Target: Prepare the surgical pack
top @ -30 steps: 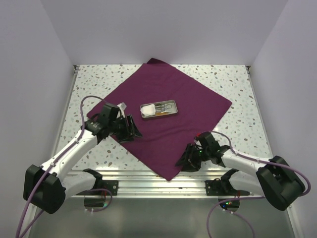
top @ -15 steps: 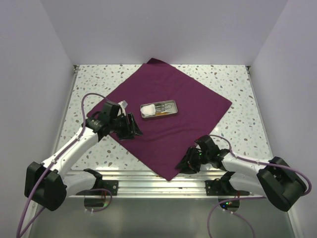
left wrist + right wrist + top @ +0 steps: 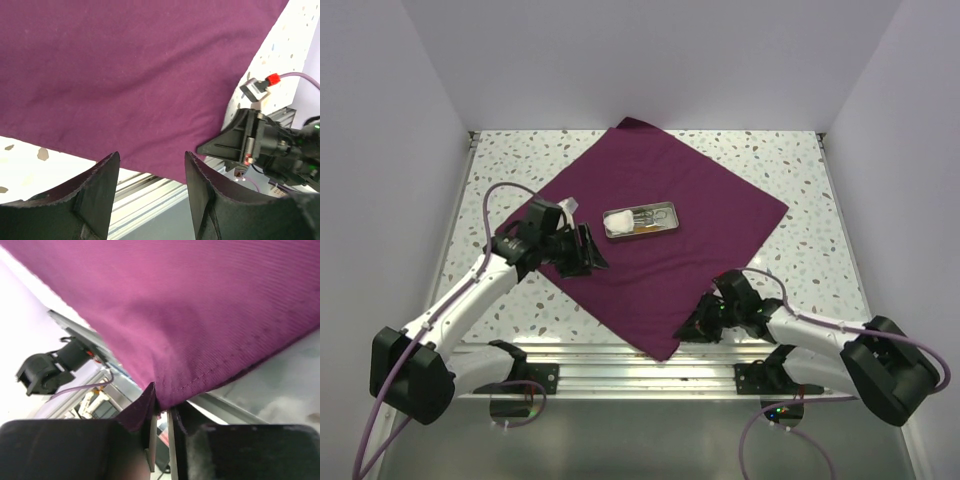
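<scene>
The right gripper (image 3: 161,411) pinches the near hem of the maroon cloth (image 3: 720,215), while the left gripper (image 3: 151,156) hangs wide over its left edge — best to lift slowly, carrying the corner high over the metal tray (image 3: 641,221) sitting mid-cloth.

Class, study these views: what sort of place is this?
Probably a robot lab test cell: plain walls box in a speckled table, and the left arm and right arm are bolted to a metal rail.

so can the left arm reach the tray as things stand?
Probably yes. The left hand hangs open over the cloth's left edge, the tray lies just beyond it, and only flat cloth lies between.
</scene>
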`<state>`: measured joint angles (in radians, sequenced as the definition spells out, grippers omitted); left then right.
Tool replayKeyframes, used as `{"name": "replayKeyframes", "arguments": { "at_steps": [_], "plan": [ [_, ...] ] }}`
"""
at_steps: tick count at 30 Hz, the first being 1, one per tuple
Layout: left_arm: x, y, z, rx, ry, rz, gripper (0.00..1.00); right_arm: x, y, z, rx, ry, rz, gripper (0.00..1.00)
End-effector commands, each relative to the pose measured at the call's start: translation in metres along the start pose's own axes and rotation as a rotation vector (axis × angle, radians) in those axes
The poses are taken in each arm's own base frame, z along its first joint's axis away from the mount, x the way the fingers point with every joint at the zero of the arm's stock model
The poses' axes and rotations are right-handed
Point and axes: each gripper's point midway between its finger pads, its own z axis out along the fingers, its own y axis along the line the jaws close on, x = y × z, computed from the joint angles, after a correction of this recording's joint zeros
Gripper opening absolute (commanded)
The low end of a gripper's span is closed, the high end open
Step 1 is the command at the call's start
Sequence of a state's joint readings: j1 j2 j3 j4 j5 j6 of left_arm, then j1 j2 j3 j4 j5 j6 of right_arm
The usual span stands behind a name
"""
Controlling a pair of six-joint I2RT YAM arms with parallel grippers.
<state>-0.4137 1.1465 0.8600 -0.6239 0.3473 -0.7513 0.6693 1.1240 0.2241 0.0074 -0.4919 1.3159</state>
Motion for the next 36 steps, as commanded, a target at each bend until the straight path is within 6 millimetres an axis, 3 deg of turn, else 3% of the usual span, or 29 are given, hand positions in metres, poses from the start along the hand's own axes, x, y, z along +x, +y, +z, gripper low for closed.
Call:
{"name": "replayKeyframes", "arguments": {
  "at_steps": [1,5,8,9,11,12,14,15,16,17,20,23,28,29,30,32,36],
  "plan": [
    [-0.017,-0.010,-0.009,-0.007,-0.047,0.055,0.59,-0.007,0.031,-0.010,-0.047,-0.044,-0.049,0.11],
    [-0.034,-0.003,-0.019,-0.100,-0.103,0.078,0.59,-0.008,0.053,-0.019,-0.025,-0.036,-0.113,0.00],
    [-0.054,0.004,-0.033,-0.179,-0.164,0.103,0.59,-0.025,0.095,-0.027,-0.049,-0.059,-0.180,0.00],
    [-0.059,0.006,-0.036,-0.195,-0.177,0.119,0.59,-0.030,0.098,-0.025,-0.037,-0.052,-0.188,0.00],
    [-0.072,0.011,-0.046,-0.220,-0.215,0.110,0.59,-0.048,0.114,-0.027,-0.060,-0.069,-0.175,0.00],
    [-0.076,0.013,-0.048,-0.226,-0.222,0.111,0.59,-0.058,0.134,-0.033,-0.096,-0.086,-0.196,0.00],
    [-0.086,0.018,-0.055,-0.221,-0.244,0.091,0.59,-0.084,0.142,-0.032,-0.092,-0.093,-0.156,0.00],
    [-0.091,0.023,-0.058,-0.227,-0.254,0.084,0.59,-0.096,0.163,-0.038,-0.122,-0.107,-0.176,0.00],
    [-0.094,0.023,-0.058,-0.223,-0.257,0.085,0.59,-0.114,0.164,-0.034,-0.110,-0.110,-0.148,0.00],
    [-0.097,0.027,-0.057,-0.228,-0.257,0.088,0.59,-0.128,0.185,-0.041,-0.127,-0.130,-0.182,0.00],
    [-0.105,0.036,-0.049,-0.243,-0.246,0.087,0.59,-0.168,0.212,-0.037,-0.126,-0.155,-0.189,0.00],
    [-0.114,0.041,-0.038,-0.252,-0.221,0.090,0.58,-0.198,0.230,-0.020,-0.108,-0.136,-0.184,0.00],
    [-0.148,0.039,-0.037,-0.264,-0.262,0.115,0.58,-0.248,0.248,0.000,-0.116,-0.154,-0.150,0.00],
    [-0.152,0.042,-0.032,-0.273,-0.249,0.117,0.58,-0.256,0.262,-0.002,-0.141,-0.163,-0.162,0.00],
    [-0.160,0.040,-0.034,-0.268,-0.259,0.120,0.58,-0.265,0.256,0.008,-0.127,-0.153,-0.145,0.00],
    [-0.166,0.046,-0.028,-0.280,-0.245,0.115,0.58,-0.278,0.268,0.008,-0.136,-0.165,-0.153,0.00],
    [-0.180,0.055,-0.022,-0.269,-0.241,0.093,0.58,-0.306,0.264,0.017,-0.137,-0.173,-0.110,0.00]
  ]
}}
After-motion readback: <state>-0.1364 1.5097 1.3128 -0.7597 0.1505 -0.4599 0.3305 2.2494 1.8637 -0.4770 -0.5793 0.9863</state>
